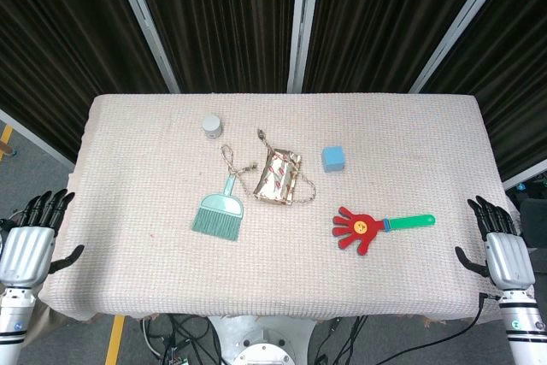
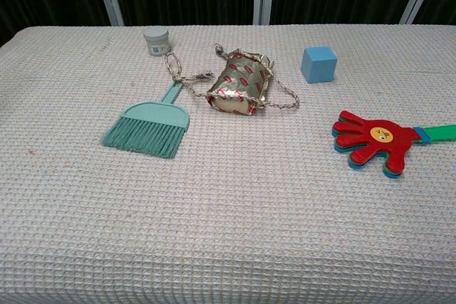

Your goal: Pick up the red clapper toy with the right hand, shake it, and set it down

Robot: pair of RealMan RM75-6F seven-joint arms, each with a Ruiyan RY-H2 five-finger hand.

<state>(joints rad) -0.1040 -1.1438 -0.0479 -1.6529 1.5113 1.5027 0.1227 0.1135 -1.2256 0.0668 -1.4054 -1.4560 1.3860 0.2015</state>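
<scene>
— Where do the hands sit?
— The left hand (image 1: 30, 241) hangs off the table's left edge, fingers apart, holding nothing. The right hand (image 1: 500, 250) waits off the right edge, likewise spread and empty.
— And the red clapper toy (image 1: 363, 227)?
— Flat near the right edge, long axis running left-right, its green handle (image 1: 410, 222) pointing toward the right hand, which is much the nearer.

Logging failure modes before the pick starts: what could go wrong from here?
The red clapper toy lies flat on the textured cloth, so fingers may struggle to get under its thin green handle. The right hand waits open off the table's right edge, nearest the handle tip; a grip there might let the toy swing loose when shaken. The blue cube looks safely distant.
</scene>
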